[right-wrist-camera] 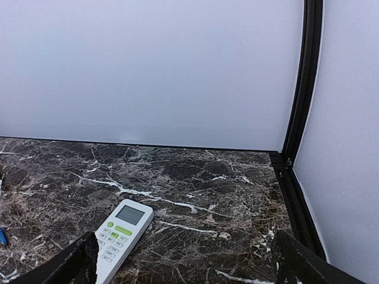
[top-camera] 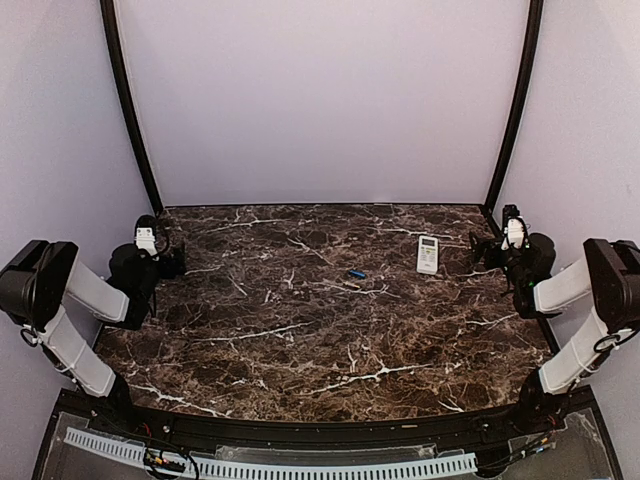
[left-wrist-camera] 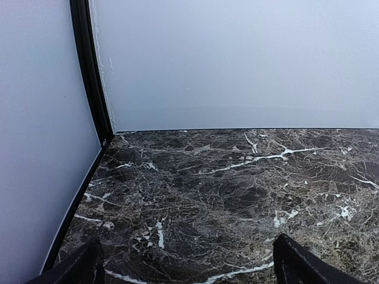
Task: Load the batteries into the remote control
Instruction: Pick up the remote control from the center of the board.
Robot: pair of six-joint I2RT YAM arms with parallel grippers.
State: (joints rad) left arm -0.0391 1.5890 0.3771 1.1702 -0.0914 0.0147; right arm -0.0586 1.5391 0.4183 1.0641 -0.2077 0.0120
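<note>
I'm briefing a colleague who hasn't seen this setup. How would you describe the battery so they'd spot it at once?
On the dark marble table, find the white remote control near the far right. The battery lies left of it, slightly closer to the near edge, not touching. It is a tiny slim cylinder, the only blue thing there.

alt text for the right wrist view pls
A white remote control lies face up on the dark marble table, just ahead of the open right gripper. A blue battery barely shows at the left edge; white walls behind.
</note>
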